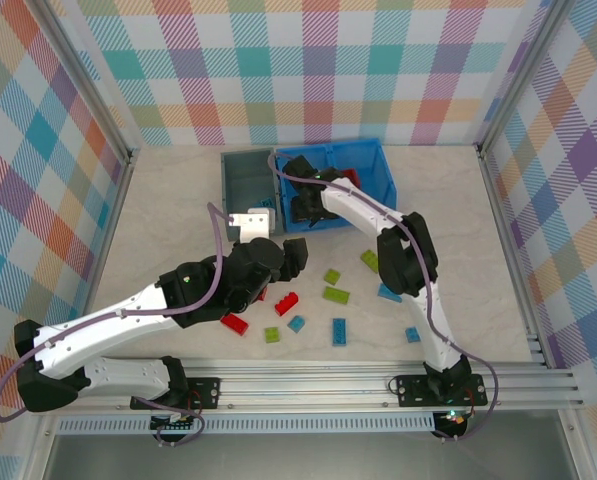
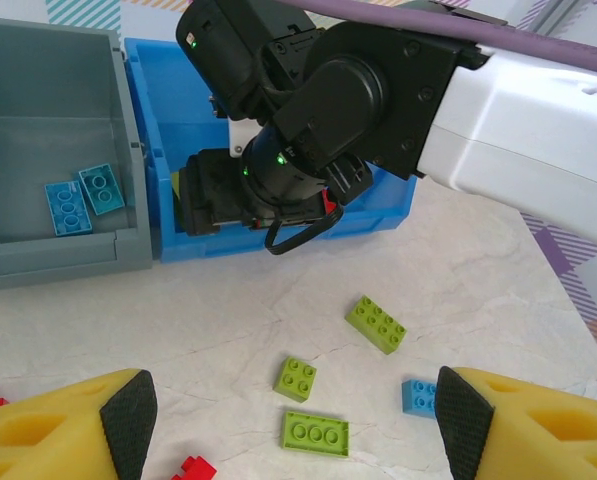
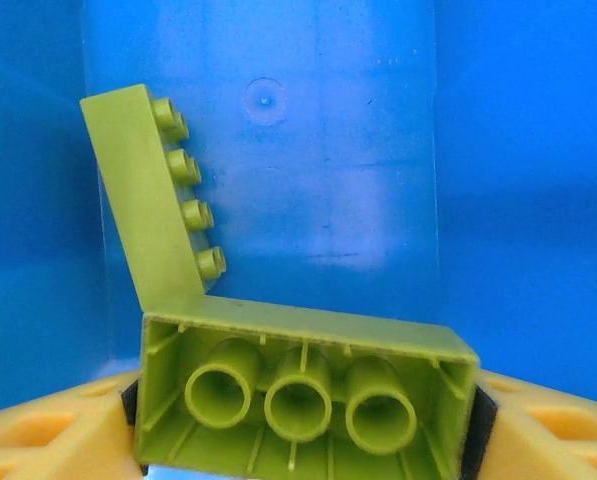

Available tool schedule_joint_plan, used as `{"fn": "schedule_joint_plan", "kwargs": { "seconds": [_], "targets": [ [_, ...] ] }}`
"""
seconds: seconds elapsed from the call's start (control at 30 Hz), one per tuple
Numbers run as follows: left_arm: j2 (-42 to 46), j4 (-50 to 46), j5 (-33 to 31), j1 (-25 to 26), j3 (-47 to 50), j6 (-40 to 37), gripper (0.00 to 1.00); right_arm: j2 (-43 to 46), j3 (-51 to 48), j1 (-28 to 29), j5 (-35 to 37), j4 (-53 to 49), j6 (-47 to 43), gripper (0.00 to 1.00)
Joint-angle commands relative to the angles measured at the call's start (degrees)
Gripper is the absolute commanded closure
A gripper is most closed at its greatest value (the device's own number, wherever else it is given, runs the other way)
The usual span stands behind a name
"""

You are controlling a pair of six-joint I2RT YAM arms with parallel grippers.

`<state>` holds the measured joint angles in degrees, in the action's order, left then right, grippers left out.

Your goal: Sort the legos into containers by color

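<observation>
My right gripper (image 1: pixel 303 205) reaches into the left compartment of the blue bin (image 1: pixel 373 160). It is opening around a lime green lego (image 3: pixel 303 390), hollow underside toward the camera, a pad at each end. A second lime lego (image 3: pixel 143 200) stands tilted against it over the blue bin floor (image 3: pixel 378 150). My left gripper (image 2: pixel 293 425) hangs open over the table with nothing in it. Below it lie three lime legos (image 2: pixel 375 323) (image 2: pixel 295 377) (image 2: pixel 315 432), a light blue one (image 2: pixel 418 396) and a red one (image 2: pixel 193 468). The grey bin (image 2: pixel 38 255) holds two light blue legos (image 2: pixel 68 208).
More loose legos lie on the table in front of the bins: lime (image 1: pixel 369 260), light blue (image 1: pixel 339 330) and red (image 1: pixel 236 323). The grey bin (image 1: pixel 243 175) stands left of the blue one. Metal frame posts and checked walls close in the table.
</observation>
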<state>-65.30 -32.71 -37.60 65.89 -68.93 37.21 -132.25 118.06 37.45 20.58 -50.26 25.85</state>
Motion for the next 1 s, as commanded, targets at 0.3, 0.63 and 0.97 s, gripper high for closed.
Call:
{"fn": "schedule_joint_plan", "kwargs": {
  "seconds": [0.3, 0.63, 0.97],
  "targets": [
    [1.3, -4.4, -3.1, 0.0, 1.1, 3.2, 0.25, 10.8, -0.2, 1.2, -0.2, -1.7, 2.3, 0.25],
    [-4.9, -5.0, 13.5, -1.7, 1.9, 5.1, 0.32, 39.9, -23.1, 1.7, -2.3, 2.1, 4.8, 0.31],
    [-19.3, -11.9, 24.2, 1.3, 7.2, 13.9, 0.34, 74.2, -53.9, 1.8, -32.6, -1.5, 4.9, 0.29]
  ]
}}
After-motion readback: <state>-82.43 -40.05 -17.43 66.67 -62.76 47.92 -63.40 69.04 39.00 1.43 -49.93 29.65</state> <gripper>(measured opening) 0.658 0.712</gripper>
